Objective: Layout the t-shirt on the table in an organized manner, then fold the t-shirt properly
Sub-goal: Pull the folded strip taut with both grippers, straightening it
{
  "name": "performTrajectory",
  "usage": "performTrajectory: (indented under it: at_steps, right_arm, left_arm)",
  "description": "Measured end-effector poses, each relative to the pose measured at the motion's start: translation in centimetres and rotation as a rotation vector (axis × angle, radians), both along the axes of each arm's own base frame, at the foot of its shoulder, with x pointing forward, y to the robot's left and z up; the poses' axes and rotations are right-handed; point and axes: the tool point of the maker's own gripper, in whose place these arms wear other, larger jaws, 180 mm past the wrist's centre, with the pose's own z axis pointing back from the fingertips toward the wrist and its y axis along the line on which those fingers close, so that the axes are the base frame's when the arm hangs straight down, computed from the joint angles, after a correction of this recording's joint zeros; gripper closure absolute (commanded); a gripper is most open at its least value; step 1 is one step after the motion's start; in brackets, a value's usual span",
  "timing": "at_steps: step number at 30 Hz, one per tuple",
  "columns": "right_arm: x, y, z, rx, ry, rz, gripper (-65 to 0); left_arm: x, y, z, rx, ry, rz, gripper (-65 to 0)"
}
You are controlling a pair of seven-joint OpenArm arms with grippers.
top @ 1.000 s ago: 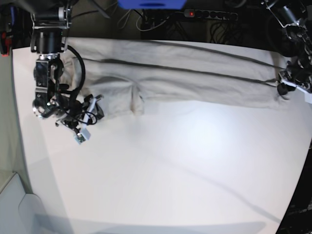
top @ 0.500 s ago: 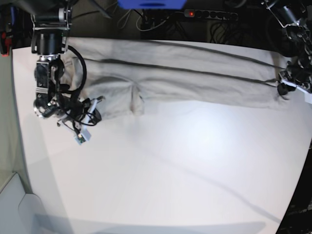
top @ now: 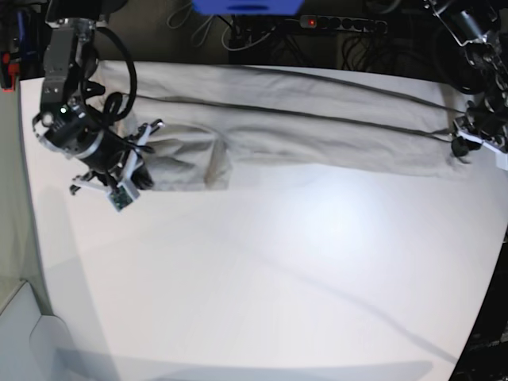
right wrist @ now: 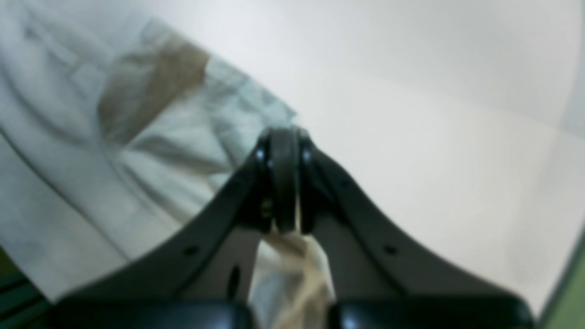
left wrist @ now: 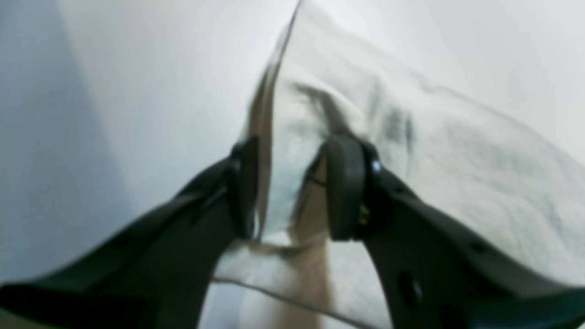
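The light grey-beige t-shirt lies stretched in a long wrinkled band across the far side of the white table. At the band's left end, my right gripper is shut on a corner of the cloth. The right wrist view shows its fingers pressed together, with pinched t-shirt hanging below them. My left gripper is part open around the band's right end. In the left wrist view a raised fold of t-shirt stands between the two pads of that gripper.
A power strip with a red light and cables lie behind the table's far edge. A blue object sits at the top. A pale container stands off the table's near left corner.
My right gripper has shut on the shirt's left corner and risen. The cloth's lower left flap has shifted with it. The left arm has held still.
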Motion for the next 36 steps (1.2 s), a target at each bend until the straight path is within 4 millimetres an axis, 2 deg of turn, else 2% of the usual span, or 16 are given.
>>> performTrajectory:
  at_steps: [2, 3, 8, 15, 17, 23, 27, 32, 36]
  right_arm:
    - [-0.4, -0.5, 1.5, 0.023, -0.047, -0.041, 0.0]
    - [-0.7, -0.8, 1.6, 0.030, -0.052, -0.053, 0.0]
    - [-4.9, -1.7, -2.1, 0.009, 0.094, -0.084, 0.0]
    - [-8.3, -1.1, -3.2, 0.093, 0.136, -0.108, 0.0]
    - [-9.1, -2.2, -3.5, 0.092, 0.146, -0.140, 0.0]
    - [-9.4, -4.3, -3.2, 0.079, 0.130, -0.200, 0.0]
    - [-10.2, -4.0, -3.8, 0.087, 0.157, -0.196, 0.0]
    - [-10.3, -3.1, -4.0, 0.122, 0.159, -0.211, 0.0]
    - [-10.4, -3.3, -4.1, 0.116, 0.164, -0.215, 0.0]
  left_arm:
    - [0.1, 0.0, 0.0, 0.000, -0.001, -0.002, -23.8]
    - [0.1, 0.0, 0.0, 0.000, -0.001, -0.002, -23.8]
    - [0.7, 0.0, 0.3, 0.002, -0.008, -0.002, -23.8]
    - [0.9, 0.1, 0.5, 0.006, -0.014, -0.004, -23.8]
    - [1.0, 0.0, 0.6, 0.005, -0.018, -0.006, -23.8]
    - [1.0, 0.0, 0.6, 0.005, -0.019, -0.006, -23.8]
    - [1.0, 0.1, 0.6, 0.005, -0.019, -0.004, -23.8]
    - [0.9, 0.1, 0.6, 0.005, -0.016, -0.003, -23.8]
    - [0.9, 0.1, 0.6, 0.006, -0.016, -0.003, -24.0]
